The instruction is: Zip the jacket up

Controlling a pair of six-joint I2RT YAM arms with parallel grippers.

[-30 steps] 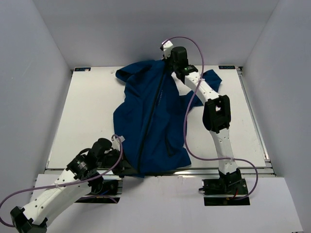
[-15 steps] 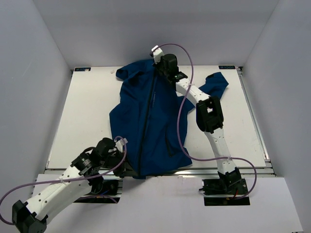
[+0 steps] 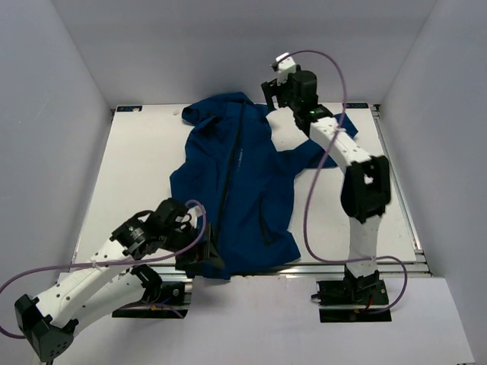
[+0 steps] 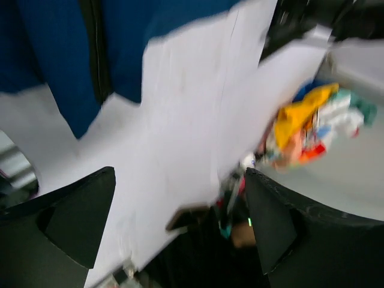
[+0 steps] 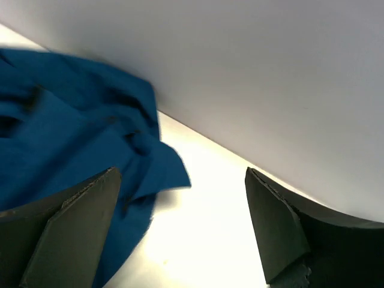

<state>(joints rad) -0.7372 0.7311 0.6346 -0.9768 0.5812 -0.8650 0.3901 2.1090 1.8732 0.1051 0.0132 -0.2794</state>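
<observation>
The jacket (image 3: 243,190) is spread on the tabletop (image 3: 137,175). Its zipper (image 3: 230,182) is seen as one dark line from hem to collar, so the task is judged complete or nearly so, and only clearing the arms remains. The left end effector (image 4: 180,177) is spread wide and empty, with the hem ahead and to its left. The right end effector (image 5: 181,174) is likewise spread wide. Nothing is held, and the collar fabric ahead-left is not touched.
</observation>
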